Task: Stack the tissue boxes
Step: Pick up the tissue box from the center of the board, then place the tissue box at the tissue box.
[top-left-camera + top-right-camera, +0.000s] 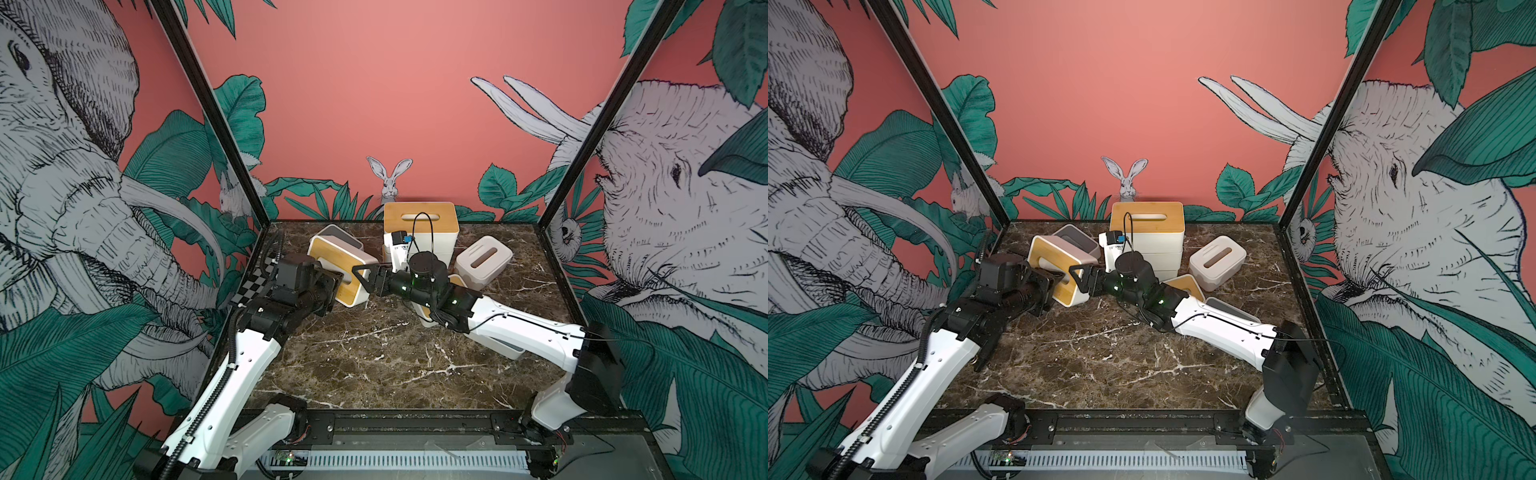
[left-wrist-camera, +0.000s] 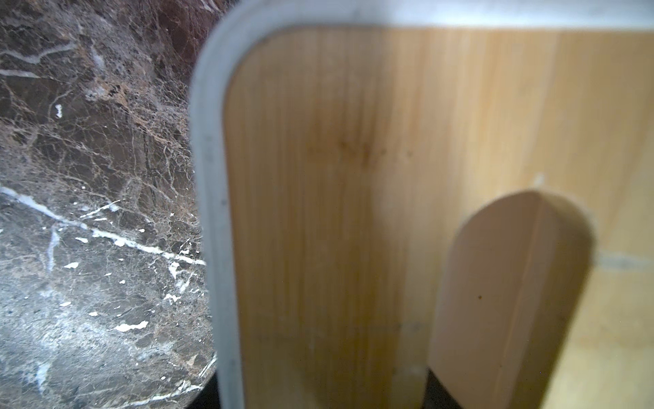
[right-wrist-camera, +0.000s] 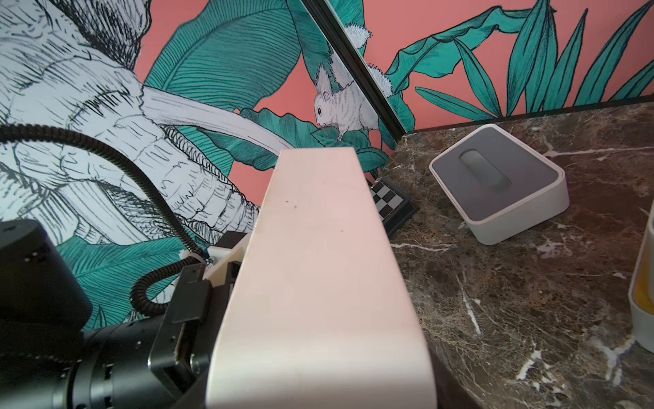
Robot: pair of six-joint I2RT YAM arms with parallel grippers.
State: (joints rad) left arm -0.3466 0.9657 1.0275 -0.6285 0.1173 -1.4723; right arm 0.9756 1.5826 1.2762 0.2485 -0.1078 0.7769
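Pinching the tilted bamboo-lidded white box (image 1: 332,254) is my left gripper (image 1: 336,282) — right gripper (image 1: 365,275) sits at its end, grip I cannot tell.

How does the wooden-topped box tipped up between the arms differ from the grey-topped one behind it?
The wooden-topped box has a bamboo lid; the grey-topped box a dark grey one. The wooden-topped box stands tipped on its side, lid facing sideways; the grey-topped box lies flat, lid up. Both have white, round-cornered bodies and a slot in the lid.
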